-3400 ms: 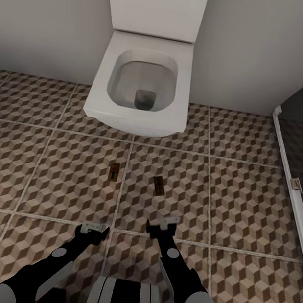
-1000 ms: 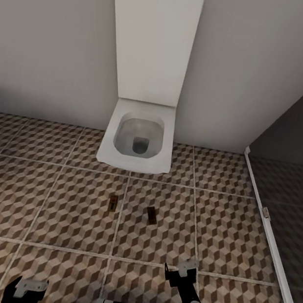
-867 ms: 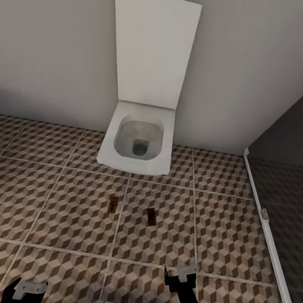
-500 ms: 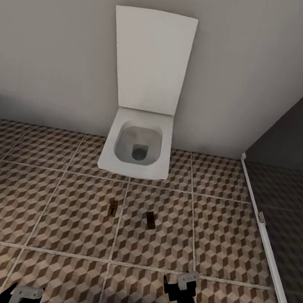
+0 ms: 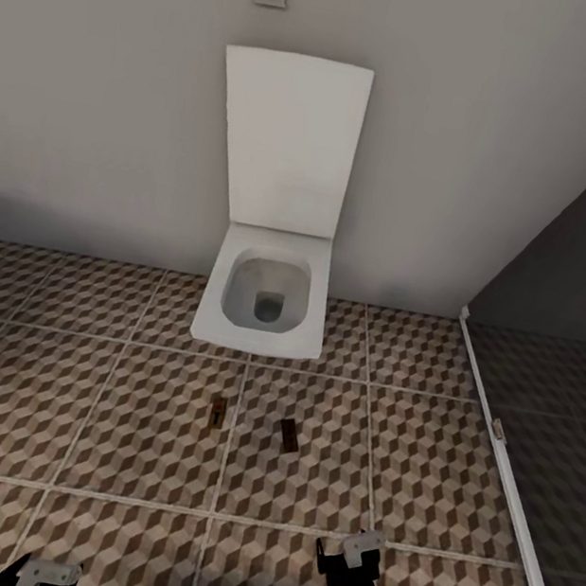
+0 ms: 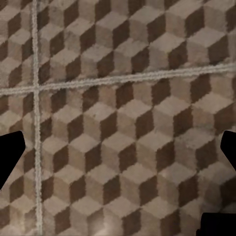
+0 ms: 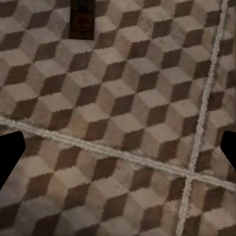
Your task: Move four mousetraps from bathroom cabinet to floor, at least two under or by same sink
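The room was lit evenly and softly, with no single visible lamp. The pale grey wall (image 5: 108,87) showed a gentle gradient, darker toward its base, where a diffuse shadow ran along the floor joint. The toilet (image 5: 262,307) cast a faint soft shadow beneath its bowl. The dark panel (image 5: 575,275) at the far right stayed dim and flat, without glare. The patterned floor tiles (image 5: 117,416) looked slightly smeared in the head view. In both wrist views, tile edges and grout lines (image 6: 123,81) were coarse, blurred and pixelated. Gripper fingers (image 7: 10,155) appeared as featureless black silhouettes.
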Available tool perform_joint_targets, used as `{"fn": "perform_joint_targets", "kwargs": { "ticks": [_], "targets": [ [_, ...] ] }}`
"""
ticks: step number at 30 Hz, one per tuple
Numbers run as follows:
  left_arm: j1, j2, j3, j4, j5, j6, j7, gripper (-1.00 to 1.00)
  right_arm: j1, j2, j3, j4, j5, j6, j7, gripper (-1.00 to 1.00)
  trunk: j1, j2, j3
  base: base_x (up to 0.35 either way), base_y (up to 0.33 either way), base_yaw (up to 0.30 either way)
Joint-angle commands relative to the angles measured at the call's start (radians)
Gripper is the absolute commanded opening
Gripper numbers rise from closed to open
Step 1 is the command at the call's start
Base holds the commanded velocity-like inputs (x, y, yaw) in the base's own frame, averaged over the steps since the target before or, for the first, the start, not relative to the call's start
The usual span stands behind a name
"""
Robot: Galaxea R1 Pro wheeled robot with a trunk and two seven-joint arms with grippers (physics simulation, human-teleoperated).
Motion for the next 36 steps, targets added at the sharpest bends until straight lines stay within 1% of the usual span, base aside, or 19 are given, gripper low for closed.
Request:
{"fn": "perform_joint_targets", "kwargs": {
  "ticks": [1, 7, 10, 16, 24, 30, 36],
  "targets": [
    [-0.001, -0.001, -0.009, 0.003, 0.002, -0.004, 0.005, 1.00, 0.000, -0.002, 0.003, 0.001, 0.010, -0.001, -0.010, 1.00, -0.004, 0.007, 0.004, 0.000, 0.000, 0.000],
    [-0.001, -0.004, -0.009, 0.008, 0.002, -0.003, 0.005, 1.00, 0.000, -0.022, 0.003, 0.001, 0.009, -0.001, -0.010, 1.00, -0.027, 0.049, 0.033, 0.000, 0.000, 0.000],
    [-0.001, -0.012, -0.009, 0.014, 0.002, -0.003, 0.005, 1.00, 0.000, -0.028, 0.004, 0.001, 0.009, -0.001, -0.010, 1.00, -0.039, 0.070, 0.047, 0.000, 0.000, 0.000],
    [-0.001, -0.021, -0.009, 0.017, 0.002, -0.002, 0.005, 1.00, 0.000, -0.031, 0.004, 0.001, 0.009, -0.001, -0.010, 1.00, -0.062, 0.112, 0.075, 0.000, 0.000, 0.000],
    [-0.001, -0.024, -0.009, 0.018, 0.002, -0.001, 0.005, 1.00, 0.000, -0.032, 0.004, 0.001, 0.009, 0.000, -0.010, 1.00, -0.092, 0.168, 0.113, 0.000, 0.000, 0.000],
    [-0.001, -0.036, -0.008, 0.018, 0.002, -0.001, 0.005, 1.00, 0.000, -0.032, 0.004, 0.001, 0.009, 0.000, -0.010, 1.00, -0.115, 0.210, 0.142, 0.000, 0.000, 0.000],
    [-0.001, -0.042, -0.008, 0.018, 0.002, -0.001, 0.005, 1.00, 0.000, -0.032, 0.004, 0.001, 0.009, 0.000, -0.010, 1.00, -0.138, 0.252, 0.170, 0.000, 0.000, 0.000]
  ]
}}
